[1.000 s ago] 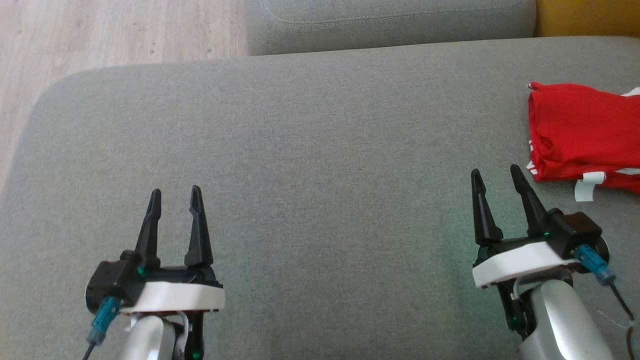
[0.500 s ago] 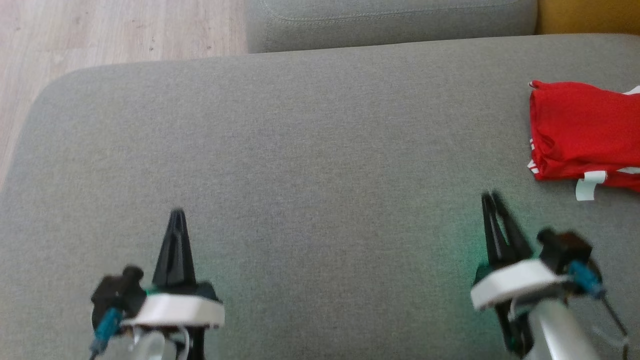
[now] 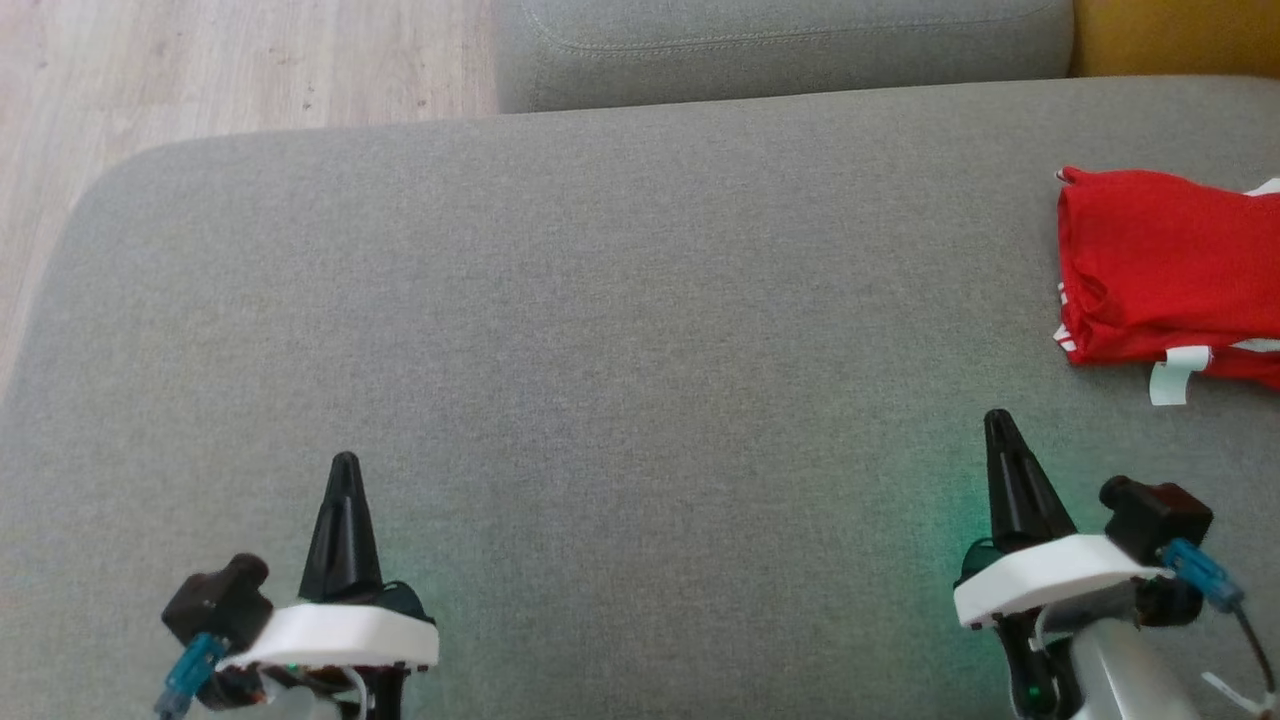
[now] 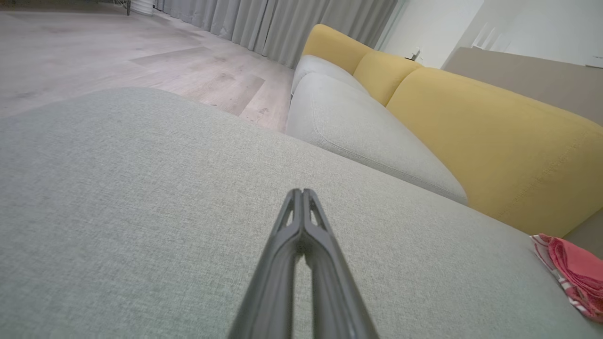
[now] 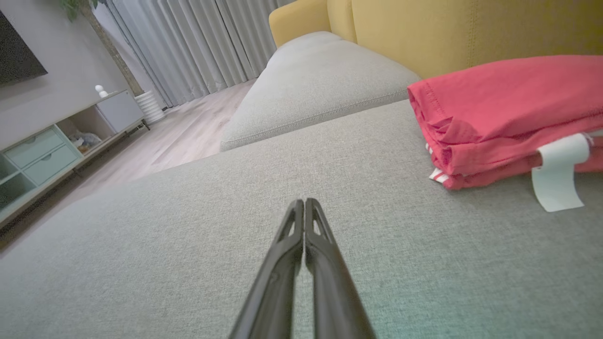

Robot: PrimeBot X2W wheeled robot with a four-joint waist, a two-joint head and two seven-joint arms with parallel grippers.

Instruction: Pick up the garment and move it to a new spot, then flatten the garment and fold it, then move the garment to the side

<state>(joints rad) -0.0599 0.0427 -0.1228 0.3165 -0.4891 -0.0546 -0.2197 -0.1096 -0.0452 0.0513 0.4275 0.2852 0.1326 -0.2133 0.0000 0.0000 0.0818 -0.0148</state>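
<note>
The garment (image 3: pixel 1165 265) is red with white trim and a white tag, folded into a compact stack at the right edge of the grey sofa cushion (image 3: pixel 620 330). It also lies at the right in the right wrist view (image 5: pixel 504 117) and at the far right in the left wrist view (image 4: pixel 574 275). My left gripper (image 3: pixel 345 462) is low at the front left, shut and empty, its tips (image 4: pixel 301 192) pressed together. My right gripper (image 3: pixel 997 418) is at the front right, shut and empty (image 5: pixel 304 202), a short way in front of the garment and apart from it.
A second grey cushion (image 3: pixel 780 45) lies beyond the one I work over, with a yellow sofa back (image 4: pixel 471 122) to the right. Wooden floor (image 3: pixel 230 65) runs past the cushion's left edge. A TV unit with drawers (image 5: pixel 42 155) and curtains (image 5: pixel 188 42) stand far off.
Both grippers went from open to shut with nothing in them and drew back toward the near edge. The garment has stayed in place.
</note>
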